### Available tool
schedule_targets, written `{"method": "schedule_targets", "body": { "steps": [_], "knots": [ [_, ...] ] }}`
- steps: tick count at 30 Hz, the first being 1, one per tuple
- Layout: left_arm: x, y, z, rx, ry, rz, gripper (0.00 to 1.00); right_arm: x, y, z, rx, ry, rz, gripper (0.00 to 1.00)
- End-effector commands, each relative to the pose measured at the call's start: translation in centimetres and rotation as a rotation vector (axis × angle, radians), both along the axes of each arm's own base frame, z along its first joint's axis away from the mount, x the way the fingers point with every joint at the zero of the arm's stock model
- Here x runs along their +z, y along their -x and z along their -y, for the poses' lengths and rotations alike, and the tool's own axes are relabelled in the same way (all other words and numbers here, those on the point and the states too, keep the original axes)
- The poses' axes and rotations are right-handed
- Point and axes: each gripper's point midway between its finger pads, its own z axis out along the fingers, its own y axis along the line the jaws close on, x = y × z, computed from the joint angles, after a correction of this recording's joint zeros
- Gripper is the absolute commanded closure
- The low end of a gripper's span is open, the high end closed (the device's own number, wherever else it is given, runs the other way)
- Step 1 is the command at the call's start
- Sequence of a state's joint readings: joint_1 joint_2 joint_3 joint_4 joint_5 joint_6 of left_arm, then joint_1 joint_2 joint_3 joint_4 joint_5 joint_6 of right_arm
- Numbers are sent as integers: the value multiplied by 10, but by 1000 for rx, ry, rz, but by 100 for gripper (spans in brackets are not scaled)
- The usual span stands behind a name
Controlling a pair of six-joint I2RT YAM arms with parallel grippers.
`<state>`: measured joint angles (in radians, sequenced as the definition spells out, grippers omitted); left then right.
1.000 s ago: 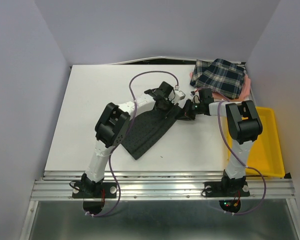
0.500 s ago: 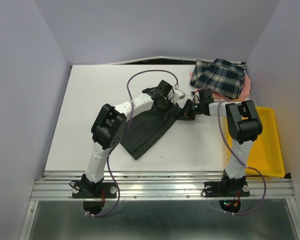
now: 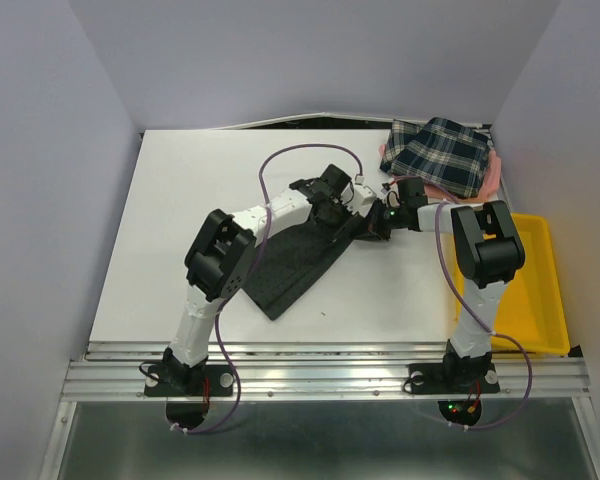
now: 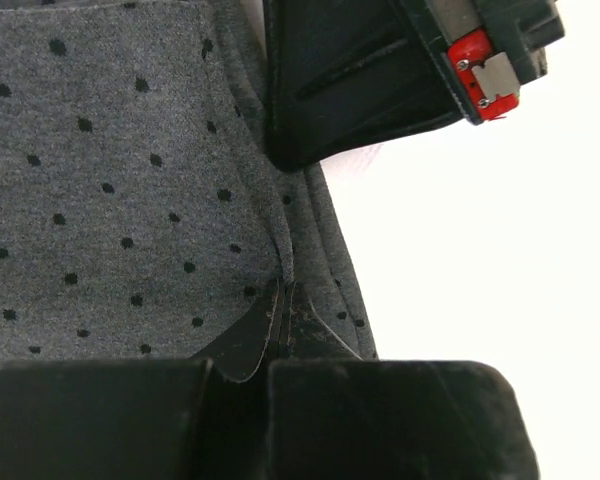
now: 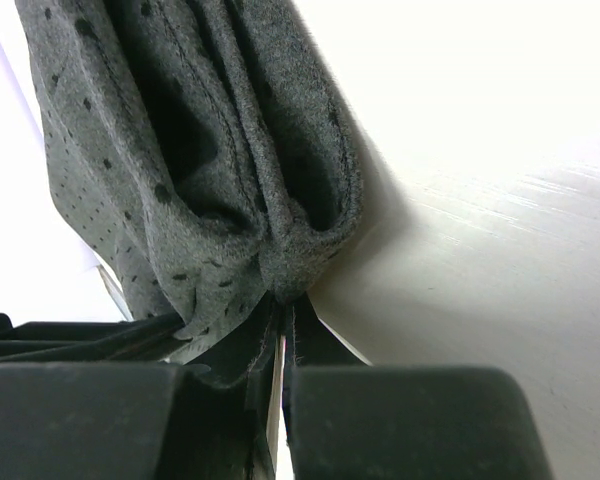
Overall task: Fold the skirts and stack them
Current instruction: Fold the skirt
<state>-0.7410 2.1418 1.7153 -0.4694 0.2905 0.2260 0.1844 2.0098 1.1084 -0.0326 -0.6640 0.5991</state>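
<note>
The charcoal dotted skirt (image 3: 295,262) lies mid-table, its far right corner lifted. My left gripper (image 3: 336,205) is shut on its edge; in the left wrist view the cloth (image 4: 110,190) runs into the closed jaws (image 4: 283,305). My right gripper (image 3: 372,222) is shut on the bunched corner right beside it; the folds (image 5: 230,160) hang from its closed jaws (image 5: 281,310). The right gripper's body (image 4: 380,70) shows in the left wrist view. The plaid skirt (image 3: 441,153) lies on the pink skirt (image 3: 493,175) at the far right corner.
A yellow tray (image 3: 535,290) sits at the right edge of the table, beside the right arm. The white table (image 3: 180,220) has walls on the left, back and right.
My left gripper has risen slightly, drawing the skirt's far edge with it. The right gripper has barely moved.
</note>
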Motion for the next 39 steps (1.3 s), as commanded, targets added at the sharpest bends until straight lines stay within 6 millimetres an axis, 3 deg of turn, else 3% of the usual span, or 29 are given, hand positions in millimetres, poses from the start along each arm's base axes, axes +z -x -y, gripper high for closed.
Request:
{"method": "schedule_targets", "body": {
  "steps": [1, 8, 16, 18, 20, 21, 23, 24, 26, 28, 30, 31, 32, 35, 36, 37, 39],
  "knots": [
    [38, 8, 19, -32, 82, 20, 100, -36, 10, 13, -31, 92, -56, 99],
    [44, 2, 27, -27, 110, 27, 100, -36, 12, 13, -29, 92, -58, 99],
    [32, 8, 30, -48, 116, -15, 100, -36, 12, 15, -33, 101, -53, 99],
    [18, 9, 30, -54, 97, -39, 100, -35, 10, 16, -39, 109, -45, 99],
    [8, 8, 29, -51, 79, -54, 89, -34, 7, 16, -41, 115, -39, 99],
    [6, 5, 27, -44, 76, -61, 78, -33, 3, 16, -42, 119, -31, 99],
    [7, 3, 26, -37, 84, -68, 66, -33, 0, 17, -41, 125, -27, 99],
    [10, -1, 25, -29, 88, -57, 53, -30, -4, 16, -40, 126, -19, 99],
    [17, -6, 23, -22, 94, -46, 48, -30, -7, 16, -34, 128, -16, 99],
    [30, -9, 19, -25, 107, -28, 45, -31, -10, 19, -37, 132, -18, 99],
    [57, -12, 12, -28, 141, 11, 45, -30, -15, 20, -36, 140, -9, 99],
    [61, -9, 6, -30, 141, 15, 44, -30, -16, 20, -36, 144, -6, 99],
    [86, -7, 2, -32, 169, 60, 44, -27, -22, 20, -31, 146, 12, 99],
    [113, 7, -22, -21, 175, 116, 44, -19, -39, 20, -28, 165, 55, 99],
    [115, 11, -30, -9, 159, 126, 44, -17, -45, 20, -26, 173, 75, 98],
    [99, 21, -44, 1, 121, 94, 44, -15, -50, 20, -23, 179, 87, 96],
    [101, 31, -64, 35, 92, 101, 44, -2, -68, 19, -8, 191, 154, 84]
  ]
}}
